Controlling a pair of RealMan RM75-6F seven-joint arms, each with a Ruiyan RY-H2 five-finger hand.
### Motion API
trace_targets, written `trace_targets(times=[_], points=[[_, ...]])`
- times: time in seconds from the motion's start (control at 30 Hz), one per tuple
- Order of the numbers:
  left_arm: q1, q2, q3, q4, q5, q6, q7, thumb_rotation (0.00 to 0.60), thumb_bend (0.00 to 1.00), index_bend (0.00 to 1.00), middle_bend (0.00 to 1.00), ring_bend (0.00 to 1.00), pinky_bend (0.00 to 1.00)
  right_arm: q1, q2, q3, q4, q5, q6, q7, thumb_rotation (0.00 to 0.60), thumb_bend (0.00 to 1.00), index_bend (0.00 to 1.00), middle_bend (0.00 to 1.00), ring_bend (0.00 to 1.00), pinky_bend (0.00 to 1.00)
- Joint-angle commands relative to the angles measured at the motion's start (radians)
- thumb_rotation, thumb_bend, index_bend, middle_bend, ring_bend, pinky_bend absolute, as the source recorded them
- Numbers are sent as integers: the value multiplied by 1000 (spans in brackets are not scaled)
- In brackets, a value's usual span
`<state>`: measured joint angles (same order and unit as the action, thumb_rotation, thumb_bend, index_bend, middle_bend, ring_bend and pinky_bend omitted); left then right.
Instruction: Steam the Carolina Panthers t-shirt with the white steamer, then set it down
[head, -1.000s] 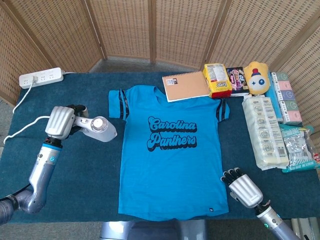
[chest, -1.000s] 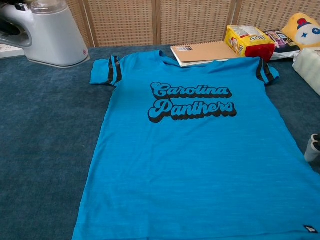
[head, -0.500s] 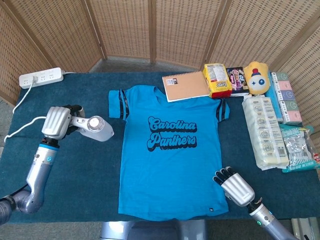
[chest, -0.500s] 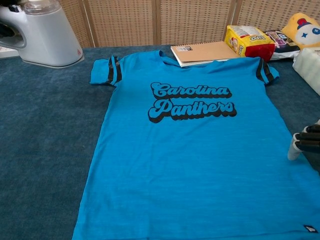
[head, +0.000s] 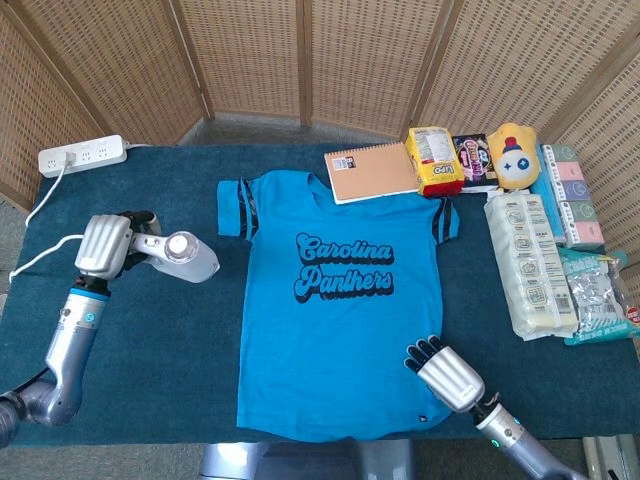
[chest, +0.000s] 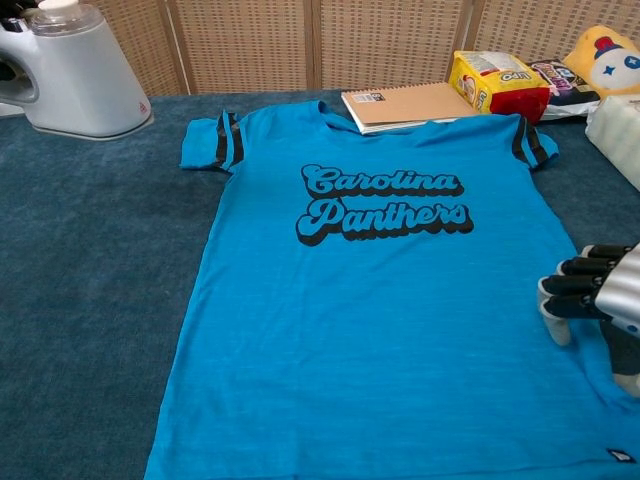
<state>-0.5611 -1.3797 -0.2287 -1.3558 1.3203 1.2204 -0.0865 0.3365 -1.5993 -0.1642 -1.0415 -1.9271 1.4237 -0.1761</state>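
Observation:
The blue Carolina Panthers t-shirt lies flat in the middle of the dark blue table, print up; the chest view shows it too. The white steamer is held above the table left of the shirt's sleeve, apart from it, and appears at the top left of the chest view. My left hand grips its handle from the left side. My right hand is at the shirt's lower right edge, fingers spread and pointing left over the fabric, holding nothing; the chest view has it at the right border.
A white power strip sits at the back left, its cord running toward the steamer. A notebook, yellow snack bag and yellow plush line the back. Packets crowd the right side. A wicker screen stands behind.
My left hand has carried the steamer leftward, farther from the sleeve. My right hand has moved left from the table's right front onto the shirt's lower right edge.

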Motion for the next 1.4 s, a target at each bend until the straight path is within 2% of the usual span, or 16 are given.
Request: trace_targets(times=[0.03, 0.27, 0.67, 1.07, 1.4], points=[[2, 1, 1, 4, 5, 2, -8, 600, 539, 573, 662, 605, 728, 12, 1, 1, -24, -2, -18, -22, 600, 219, 524, 415, 380, 374], [4, -3, 0, 17, 13, 6, -30, 600, 539, 573, 663, 606, 728, 27, 9, 5, -72, -1, -41, -61, 600, 288, 602, 480, 435, 429], [-4, -15, 1, 29, 25, 1, -38, 600, 539, 573, 663, 606, 728, 21, 14, 10, -106, 15, -38, -85, 600, 313, 725, 601, 566, 575], [-11, -30, 2, 44, 25, -8, -38, 600, 539, 573, 662, 606, 728, 23, 11, 7, -112, 13, -40, -78, 600, 418, 727, 629, 632, 687], [-24, -55, 8, 61, 31, -24, -34, 600, 539, 573, 662, 605, 729, 29, 35, 20, -155, 24, -21, -39, 600, 441, 733, 642, 664, 728]])
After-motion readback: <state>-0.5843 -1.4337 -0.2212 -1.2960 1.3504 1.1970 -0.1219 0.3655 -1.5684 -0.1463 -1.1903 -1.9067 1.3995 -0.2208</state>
